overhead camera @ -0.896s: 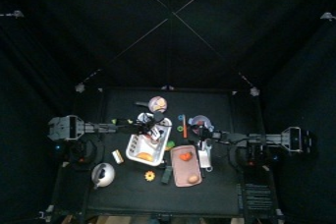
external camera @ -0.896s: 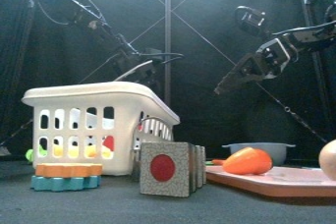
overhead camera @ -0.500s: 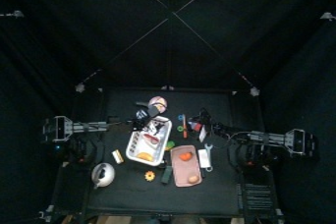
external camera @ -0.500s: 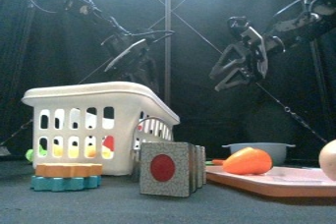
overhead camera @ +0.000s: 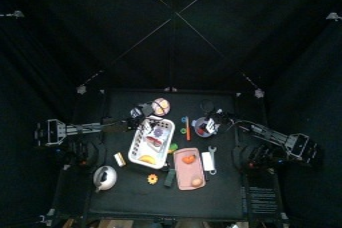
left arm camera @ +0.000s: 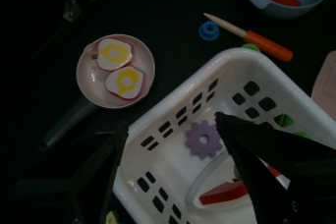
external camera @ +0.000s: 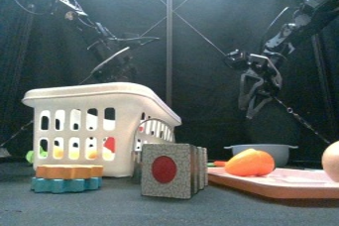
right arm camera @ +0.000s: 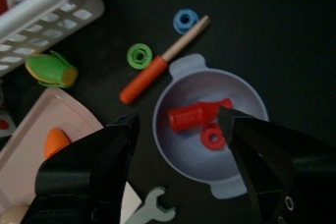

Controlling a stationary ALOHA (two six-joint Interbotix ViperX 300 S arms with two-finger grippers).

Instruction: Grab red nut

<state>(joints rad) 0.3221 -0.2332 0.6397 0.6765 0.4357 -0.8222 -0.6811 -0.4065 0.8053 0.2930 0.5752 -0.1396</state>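
The red nut (right arm camera: 213, 140) lies in a grey bowl (right arm camera: 243, 169) beside a red bolt (right arm camera: 196, 116). In the right wrist view my right gripper (right arm camera: 176, 120) is open and hangs tilted above the bowl, one jaw on each side of the red pieces, not touching them. From above, the right gripper (overhead camera: 210, 119) is over the bowl (overhead camera: 202, 128), right of the basket. In the front view the right gripper (external camera: 249, 96) points down above the bowl (external camera: 269, 152). My left gripper (left arm camera: 164, 154) is open above the white basket (left arm camera: 250, 76).
The white basket (overhead camera: 150, 142) holds a purple gear (left arm camera: 203, 140). A pan with apple halves lies behind it. An orange-handled screwdriver (right arm camera: 157, 68), a green ring (right arm camera: 140, 54) and a blue ring (right arm camera: 188, 20) lie near the bowl. A pink board (overhead camera: 187, 168) is in front.
My right gripper has swung in and come down over the grey bowl. My left gripper has moved back, above the basket's far end.
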